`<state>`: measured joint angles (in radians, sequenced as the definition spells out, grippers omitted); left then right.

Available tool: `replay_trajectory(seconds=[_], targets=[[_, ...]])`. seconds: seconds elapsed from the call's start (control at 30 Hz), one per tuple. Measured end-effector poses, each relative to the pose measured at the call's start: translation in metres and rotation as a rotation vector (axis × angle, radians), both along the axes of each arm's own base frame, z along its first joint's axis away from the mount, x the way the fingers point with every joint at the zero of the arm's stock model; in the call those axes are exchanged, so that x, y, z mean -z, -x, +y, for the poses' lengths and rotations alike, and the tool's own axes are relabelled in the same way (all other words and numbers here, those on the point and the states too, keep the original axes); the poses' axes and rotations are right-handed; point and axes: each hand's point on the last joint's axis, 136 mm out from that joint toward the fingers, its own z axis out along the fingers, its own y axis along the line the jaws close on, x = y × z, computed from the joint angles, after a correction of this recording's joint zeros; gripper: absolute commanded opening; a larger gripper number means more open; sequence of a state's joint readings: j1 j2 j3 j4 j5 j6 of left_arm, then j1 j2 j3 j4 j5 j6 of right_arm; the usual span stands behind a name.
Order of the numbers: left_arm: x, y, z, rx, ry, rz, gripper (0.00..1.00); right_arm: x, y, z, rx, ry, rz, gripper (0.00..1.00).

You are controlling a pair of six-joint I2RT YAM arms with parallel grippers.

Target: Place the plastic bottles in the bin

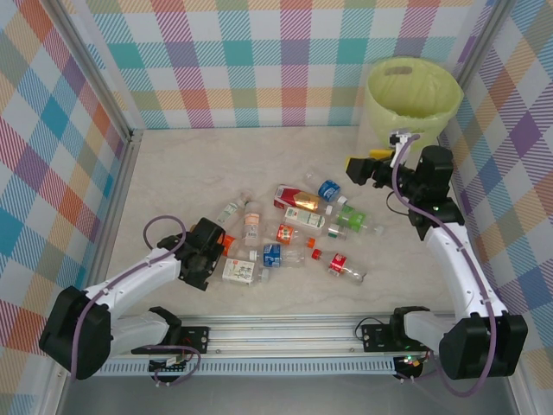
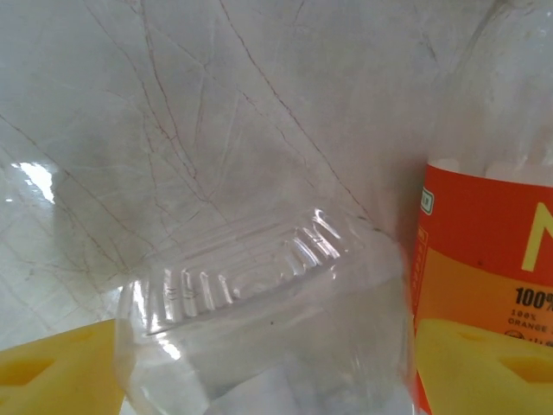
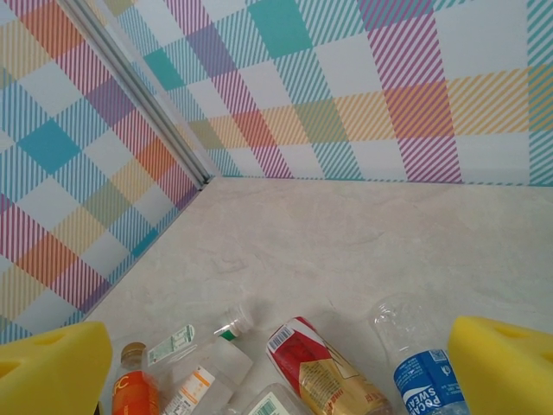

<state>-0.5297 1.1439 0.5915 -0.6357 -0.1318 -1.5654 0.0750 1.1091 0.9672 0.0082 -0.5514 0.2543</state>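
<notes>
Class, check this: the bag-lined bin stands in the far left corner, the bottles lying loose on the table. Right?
No: the top external view shows the bin in the far right corner. The bottles do lie loose on the table.

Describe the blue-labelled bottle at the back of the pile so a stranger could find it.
Find the tall bin lined with a yellow-green bag in the far right corner. Bottles lie scattered in front of it; the rearmost bottle is clear with a blue label, its neighbours red and green.
</notes>
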Motion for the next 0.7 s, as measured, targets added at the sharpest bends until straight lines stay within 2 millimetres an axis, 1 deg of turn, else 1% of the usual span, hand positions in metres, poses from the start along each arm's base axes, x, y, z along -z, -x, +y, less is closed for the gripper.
replay_trajectory(seconds=[0.13, 0.23, 0.27, 0.37, 0.43, 0.47, 0.63, 0.7], targets=[[0.01, -0.001, -0.001, -0.043, 0.018, -0.002, 0.82, 0.002, 0.0, 0.007, -0.019, 0.0, 0.002, 1.0], [0.015, -0.003, -0.001, -0.074, 0.033, -0.01, 0.76, 0.006, -0.002, 0.013, -0.034, 0.001, 0.012, 1.0], [0.016, -0.003, -0.001, -0.087, 0.038, -0.016, 0.73, 0.008, -0.002, 0.015, -0.04, 0.002, 0.018, 1.0], [0.012, -0.006, -0.002, -0.105, 0.054, -0.045, 0.6, 0.012, -0.002, 0.021, -0.057, 0.003, 0.027, 1.0], [0.01, -0.007, -0.001, -0.104, 0.06, -0.064, 0.55, 0.013, -0.002, 0.024, -0.065, 0.004, 0.03, 1.0], [0.008, -0.006, 0.001, -0.103, 0.056, -0.067, 0.53, 0.014, -0.001, 0.025, -0.068, 0.004, 0.032, 1.0], [-0.003, 0.007, 0.012, -0.065, 0.028, -0.07, 0.35, 0.014, 0.0, 0.029, -0.084, 0.005, 0.029, 1.0], [-0.007, 0.01, 0.012, -0.043, 0.031, -0.073, 0.29, 0.014, 0.0, 0.03, -0.086, 0.005, 0.026, 1.0]])
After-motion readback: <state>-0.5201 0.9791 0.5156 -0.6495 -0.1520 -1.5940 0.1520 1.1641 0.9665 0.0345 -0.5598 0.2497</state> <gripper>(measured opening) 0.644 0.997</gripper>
